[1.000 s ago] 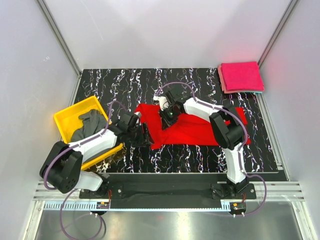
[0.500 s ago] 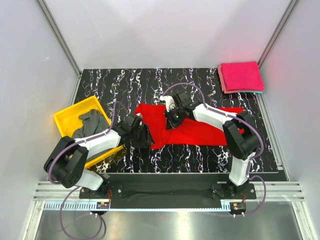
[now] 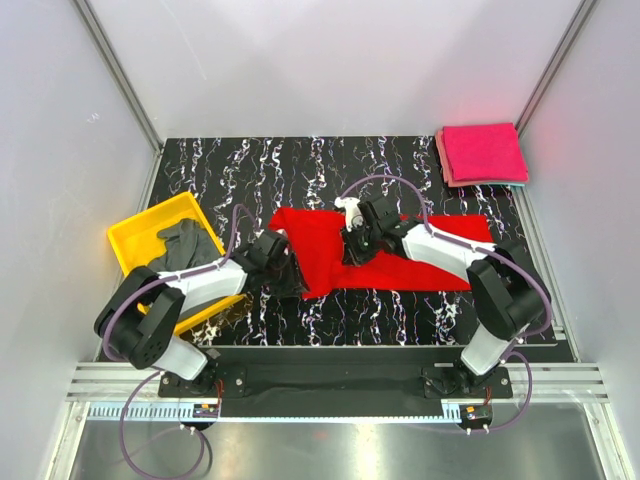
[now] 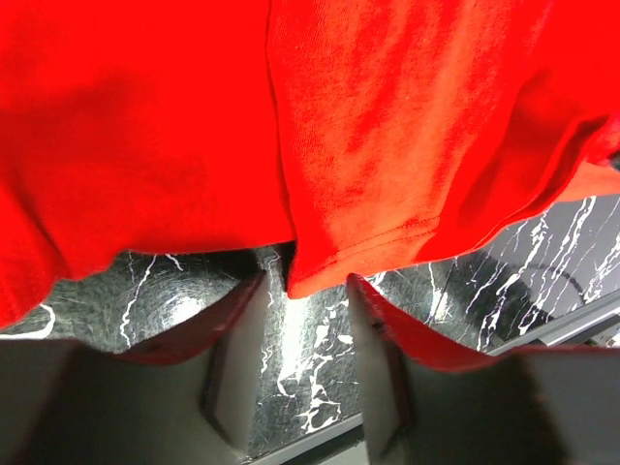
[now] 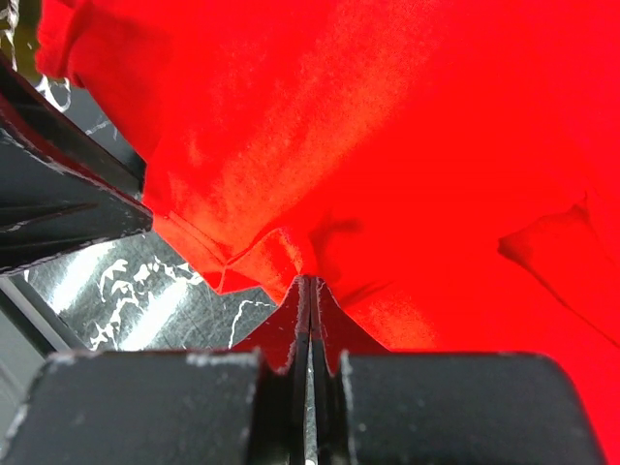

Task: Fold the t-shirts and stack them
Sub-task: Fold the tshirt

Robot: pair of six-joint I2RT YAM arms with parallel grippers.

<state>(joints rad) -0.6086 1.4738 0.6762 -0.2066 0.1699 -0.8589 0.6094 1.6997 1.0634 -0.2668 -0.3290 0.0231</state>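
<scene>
The red t-shirt (image 3: 400, 265) is laid across the bench (image 3: 250, 170), long axis left-to-right. Its near-left hem corner is straddled by the open left tool (image 4: 305, 287); a fold is pinched by the closed right tool (image 5: 308, 283).

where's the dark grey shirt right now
Top view: the dark grey shirt lies in the yellow tray on the left side of the table, left of the red shirt.
</scene>
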